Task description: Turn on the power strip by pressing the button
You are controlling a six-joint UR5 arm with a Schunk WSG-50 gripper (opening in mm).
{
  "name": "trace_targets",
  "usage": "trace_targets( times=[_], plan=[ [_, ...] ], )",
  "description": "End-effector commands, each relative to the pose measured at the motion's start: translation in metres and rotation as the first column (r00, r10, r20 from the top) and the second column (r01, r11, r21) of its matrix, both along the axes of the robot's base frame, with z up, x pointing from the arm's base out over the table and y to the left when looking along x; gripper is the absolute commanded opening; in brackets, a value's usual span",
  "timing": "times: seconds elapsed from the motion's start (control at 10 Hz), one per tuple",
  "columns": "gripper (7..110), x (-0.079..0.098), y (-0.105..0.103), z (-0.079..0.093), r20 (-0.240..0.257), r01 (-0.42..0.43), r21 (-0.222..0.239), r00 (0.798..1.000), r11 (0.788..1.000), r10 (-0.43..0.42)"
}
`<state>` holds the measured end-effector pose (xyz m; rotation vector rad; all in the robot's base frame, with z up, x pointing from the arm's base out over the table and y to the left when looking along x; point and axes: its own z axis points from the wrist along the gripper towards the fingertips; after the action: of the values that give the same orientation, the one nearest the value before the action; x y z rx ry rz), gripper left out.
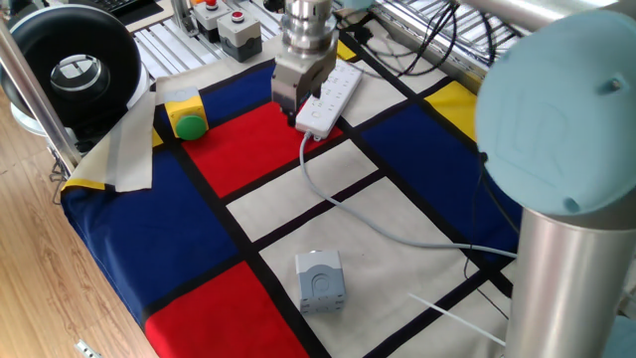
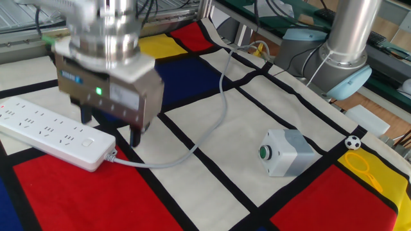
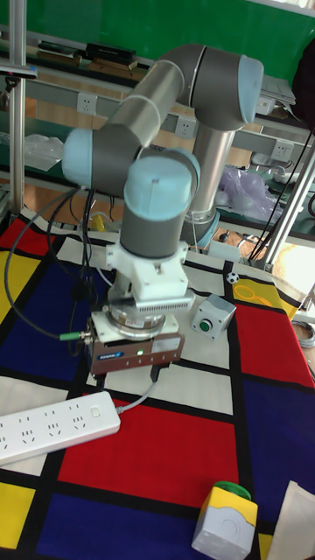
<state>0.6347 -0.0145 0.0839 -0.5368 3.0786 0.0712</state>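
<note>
The white power strip [image 2: 45, 131] lies flat on the checkered cloth, with its pale grey cord [image 2: 192, 146] running off to the right. Its small white button [image 2: 87, 142] sits at the cord end and is uncovered. My gripper [image 2: 109, 126] hangs just above that end, open, one finger [image 2: 83, 114] over the strip and the other [image 2: 135, 136] beyond its end, touching nothing. The tall fixed view shows the gripper [image 3: 128, 378] above the strip [image 3: 52, 425] and its button [image 3: 94, 409]. From the opposite side, the gripper [image 1: 290, 114] hovers beside the strip [image 1: 336, 88].
A grey cube box with a green button [image 2: 286, 153] stands on a white square to the right. A green dome button on a yellow base [image 1: 187, 121] sits by the cloth's left edge. Red and black buttons [image 1: 224, 25] and a black round device [image 1: 70, 65] stand behind.
</note>
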Motion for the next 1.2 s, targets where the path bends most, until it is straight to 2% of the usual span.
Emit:
trace_targets(
  times=[0.0,0.3,0.6,1.1],
  plan=[
    [88,-0.008,0.002,0.04,0.036,0.007,0.031,0.999,0.999,-0.008],
    [88,-0.025,0.012,0.05,0.039,0.03,0.048,0.999,0.998,-0.032],
    [88,-0.023,0.014,0.049,0.066,0.042,0.037,0.997,0.998,-0.044],
    [88,-0.022,0.016,0.047,0.063,0.051,0.039,0.997,0.998,-0.053]
  ],
)
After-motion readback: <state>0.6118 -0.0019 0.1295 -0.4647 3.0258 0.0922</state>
